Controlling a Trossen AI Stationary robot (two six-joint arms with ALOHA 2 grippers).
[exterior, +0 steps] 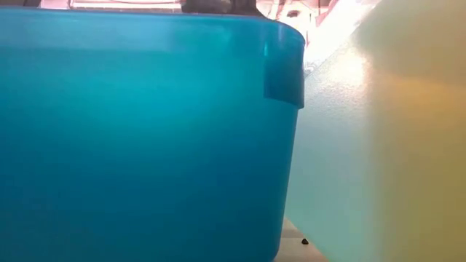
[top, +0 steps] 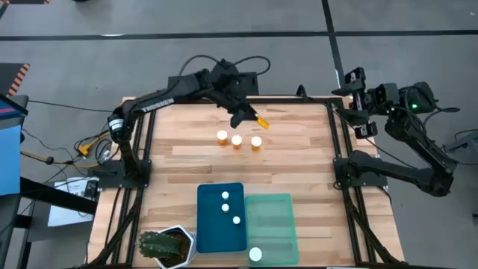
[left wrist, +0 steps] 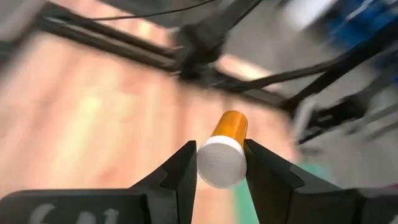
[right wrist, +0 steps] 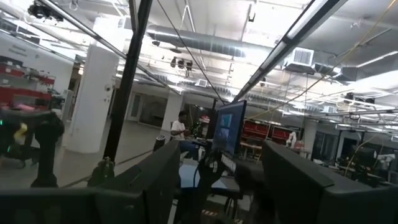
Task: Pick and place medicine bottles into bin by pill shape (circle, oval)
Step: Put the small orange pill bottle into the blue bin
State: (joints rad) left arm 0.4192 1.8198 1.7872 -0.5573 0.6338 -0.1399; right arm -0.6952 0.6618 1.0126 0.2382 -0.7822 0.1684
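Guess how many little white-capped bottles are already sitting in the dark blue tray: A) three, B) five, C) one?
A: the high view shows three white caps inside the dark blue tray, while the left tool holds another bottle above the table.

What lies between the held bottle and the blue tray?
In the high view, three upright bottles in a row, then bare table, between the left gripper's bottle and the blue tray.

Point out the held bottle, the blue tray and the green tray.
held bottle (left wrist: 221, 163): left wrist view, white cap.
blue tray (top: 211, 228): high view, bare floor.
green tray (top: 270, 217): high view, bare floor.
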